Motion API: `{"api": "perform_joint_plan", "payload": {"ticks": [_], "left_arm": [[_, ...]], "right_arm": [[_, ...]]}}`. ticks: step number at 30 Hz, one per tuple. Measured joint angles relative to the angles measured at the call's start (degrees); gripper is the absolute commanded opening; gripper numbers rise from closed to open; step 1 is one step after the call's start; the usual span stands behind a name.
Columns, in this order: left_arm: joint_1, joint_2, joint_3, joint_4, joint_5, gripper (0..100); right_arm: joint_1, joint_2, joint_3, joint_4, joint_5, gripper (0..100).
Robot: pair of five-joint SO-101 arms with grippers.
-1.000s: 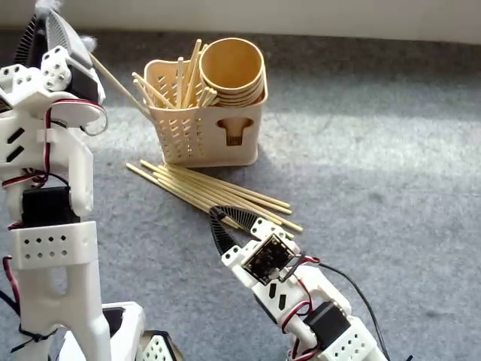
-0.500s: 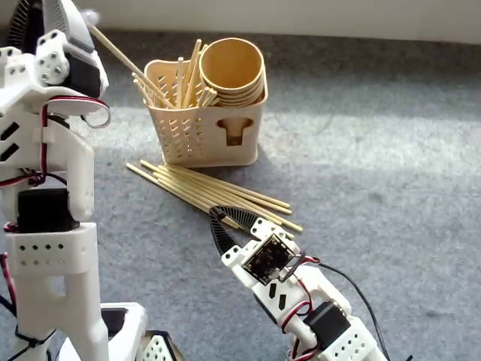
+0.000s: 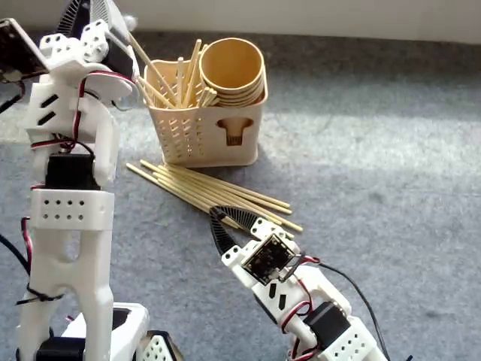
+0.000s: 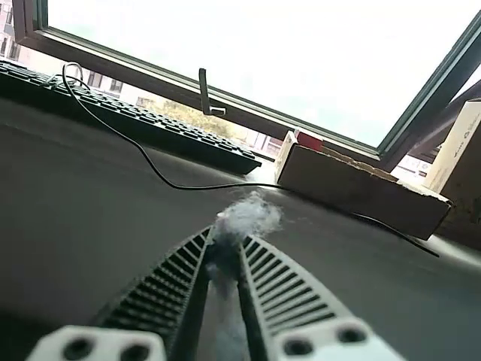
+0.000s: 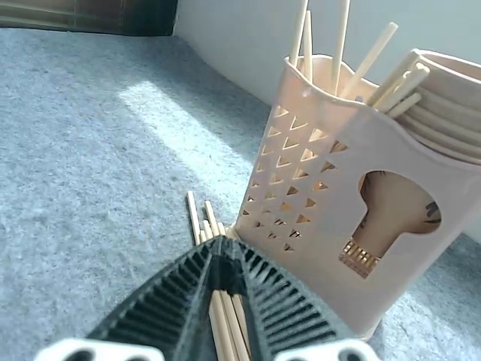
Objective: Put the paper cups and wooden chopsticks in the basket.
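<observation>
A cream plastic basket (image 3: 199,135) stands on grey carpet, holding a stack of paper cups (image 3: 231,68) and several wooden chopsticks. My left gripper (image 3: 120,22) is raised just left of the basket, shut on one chopstick (image 3: 146,64) that slants down over the basket's rim; fluff clings to its fingertips (image 4: 224,241). Several loose chopsticks (image 3: 225,194) lie in a bundle in front of the basket. My right gripper (image 3: 216,218) rests low over the bundle's near end, fingers shut. The right wrist view looks past that gripper (image 5: 223,244) to the loose chopsticks (image 5: 197,218), basket (image 5: 323,218) and cups (image 5: 451,98).
Open grey carpet (image 3: 376,173) stretches to the right of the basket and the bundle. A pale wall edge (image 3: 338,15) runs along the back. The left arm's tall white body (image 3: 71,203) stands at the left.
My left arm has swung right toward the basket with the chopstick, whose lower end now reaches over the rim. The right arm and the loose chopsticks have not moved.
</observation>
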Motion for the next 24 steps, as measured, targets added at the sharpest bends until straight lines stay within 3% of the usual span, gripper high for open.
{"api": "perform_joint_plan", "payload": {"ticks": [13, 18, 24], "left_arm": [[4.3, 1.9, 3.3, 7.8, -15.4, 3], [4.2, 1.9, 3.3, 14.0, -16.7, 17], [4.2, 1.9, 3.3, 21.4, -16.8, 17]], "right_arm": [[0.0, 0.0, 0.0, 0.0, 0.0, 0.5], [0.0, 0.0, 0.0, 0.0, 0.0, 0.5], [0.0, 0.0, 0.0, 0.0, 0.0, 0.5]]}}
